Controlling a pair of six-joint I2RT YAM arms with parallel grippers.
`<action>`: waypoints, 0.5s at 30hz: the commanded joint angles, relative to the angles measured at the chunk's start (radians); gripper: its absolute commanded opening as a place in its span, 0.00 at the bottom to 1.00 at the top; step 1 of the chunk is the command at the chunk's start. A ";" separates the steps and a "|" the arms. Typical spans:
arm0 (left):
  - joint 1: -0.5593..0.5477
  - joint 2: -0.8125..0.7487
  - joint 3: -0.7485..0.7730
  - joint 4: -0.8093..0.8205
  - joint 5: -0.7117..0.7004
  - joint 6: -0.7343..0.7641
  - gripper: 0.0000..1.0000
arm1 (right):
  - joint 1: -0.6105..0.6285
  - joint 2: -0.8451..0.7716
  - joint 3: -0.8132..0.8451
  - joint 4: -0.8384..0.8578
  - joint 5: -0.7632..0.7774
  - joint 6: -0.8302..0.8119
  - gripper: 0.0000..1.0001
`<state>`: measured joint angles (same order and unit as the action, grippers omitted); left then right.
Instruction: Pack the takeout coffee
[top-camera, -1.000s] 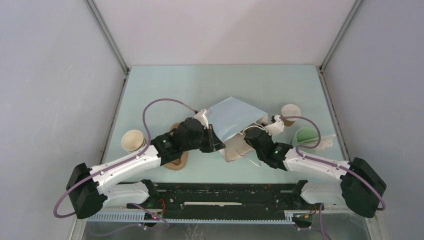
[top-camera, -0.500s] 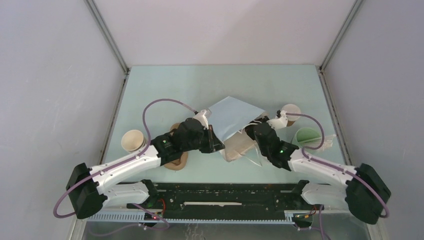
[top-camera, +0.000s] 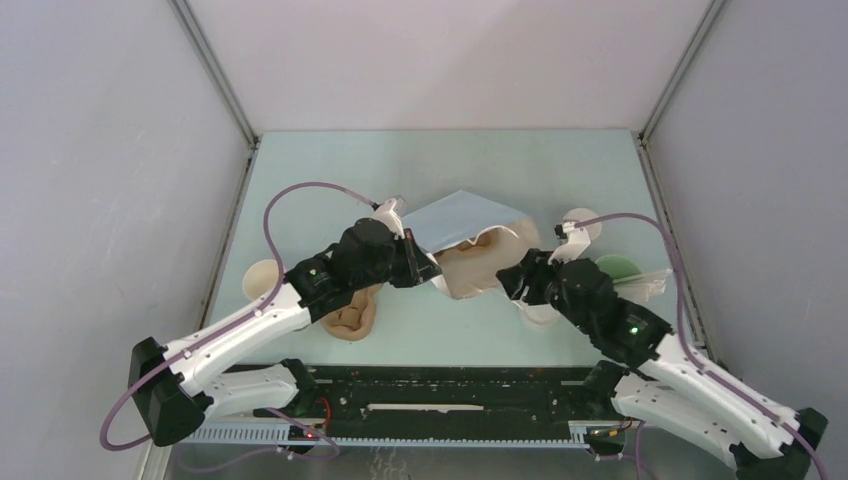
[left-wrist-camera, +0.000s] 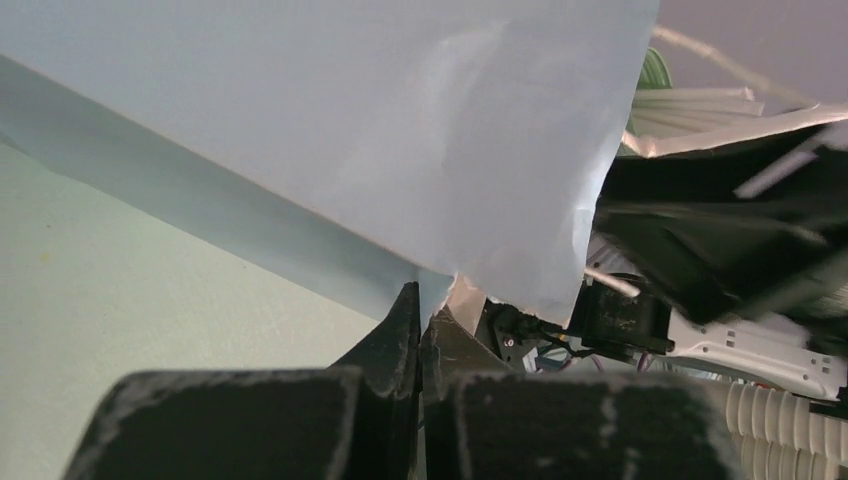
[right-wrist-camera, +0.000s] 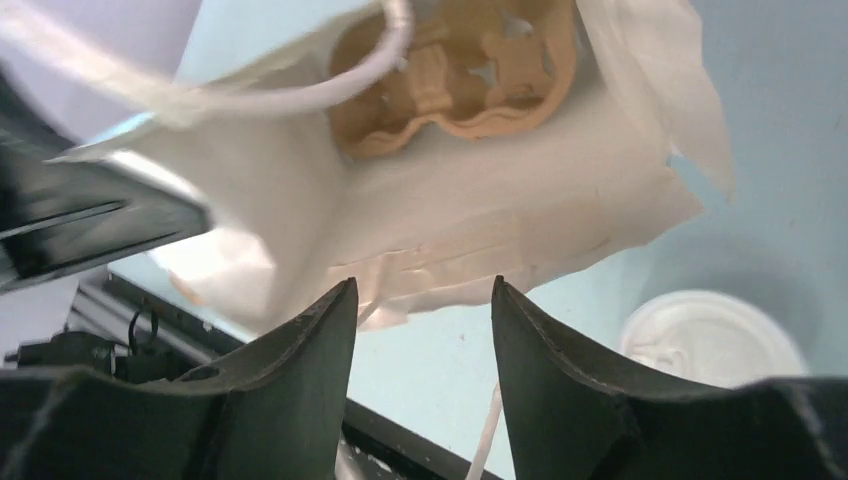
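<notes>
Two arms meet at the pale blue paper bag (top-camera: 462, 212) in the middle of the table (top-camera: 450, 160). Bare surface lies beyond the bag toward the back wall, while the near side is crowded. The left arm stretches diagonally forward, and the left gripper (left-wrist-camera: 420, 312) is clamped on the bag's edge, fingers pressed together on the paper. The right arm bends in from the near right corner. The right gripper (right-wrist-camera: 420, 330) is spread apart with nothing between its fingers, facing the bag's mouth. The takeout coffee (top-camera: 586, 216) stands on the table right of the bag, just behind the right wrist and outside the bag. A pale green cup (top-camera: 618, 268) sits near the right wall. The right wrist view looks into the bag, showing a moulded pulp carrier (right-wrist-camera: 455, 70) inside, a white cord handle (right-wrist-camera: 300, 95), and a white lid (right-wrist-camera: 712, 342) on the table. The left wrist view shows the bag's outer face.
</notes>
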<state>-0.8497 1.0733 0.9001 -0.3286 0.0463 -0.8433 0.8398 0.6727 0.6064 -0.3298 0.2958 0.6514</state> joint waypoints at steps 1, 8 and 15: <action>0.017 -0.012 0.065 -0.023 -0.011 0.030 0.00 | 0.001 0.005 0.261 -0.295 -0.094 -0.288 0.62; 0.023 -0.007 0.078 -0.056 -0.010 0.032 0.00 | -0.104 0.169 0.568 -0.608 0.099 -0.421 0.87; 0.031 -0.003 0.087 -0.069 0.006 0.036 0.00 | -0.391 0.305 0.502 -0.336 -0.301 -0.547 0.87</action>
<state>-0.8288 1.0737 0.9085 -0.4034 0.0475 -0.8326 0.5018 0.9108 1.1603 -0.7876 0.1772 0.2272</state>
